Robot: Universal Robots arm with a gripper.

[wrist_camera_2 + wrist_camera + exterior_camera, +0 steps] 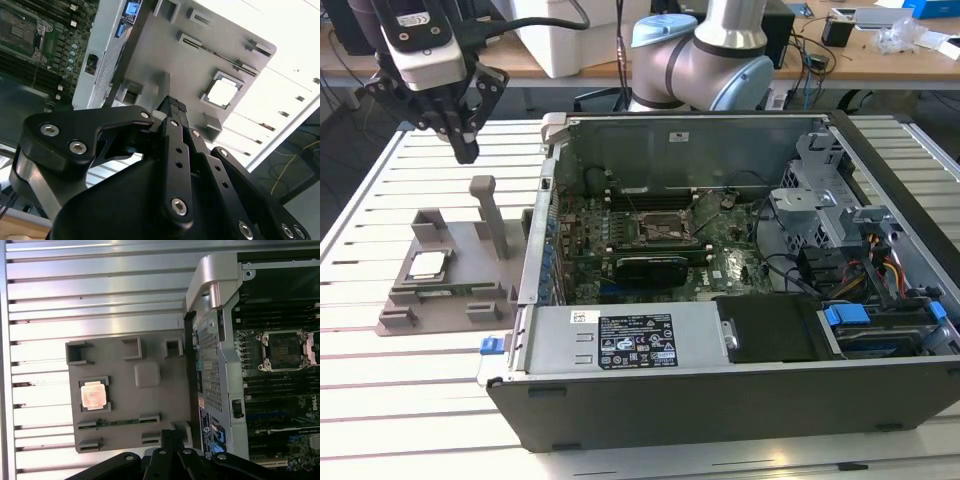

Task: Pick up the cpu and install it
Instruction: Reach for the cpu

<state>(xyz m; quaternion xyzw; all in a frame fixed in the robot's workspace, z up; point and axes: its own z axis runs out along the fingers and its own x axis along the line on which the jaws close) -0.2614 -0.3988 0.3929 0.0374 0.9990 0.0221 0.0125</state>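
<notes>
The cpu (427,265) is a small flat square chip with a pale silvery metal top and a thin darker rim. In the first wrist view (94,394) the top picks up a slightly warm glare. It's lying flat in a square pocket of the grey holder (465,250) and nothing is touching it.

The same holder has a long green memory stick (117,422) lying in a slot along one edge, near the cpu's pocket. There's also a tall upright post (488,215) standing on the holder.

The gripper (466,152) hangs above the holder, well clear of it. Its black fingers are pinched together with nothing between them, and both wrist views show the same thing.

Just beside the holder stands the open PC case (720,390). Inside it is a green motherboard (740,265) with its square socket (655,228) and a black card (650,268) next to that. Holder and case both rest on a white slatted table (380,400).
</notes>
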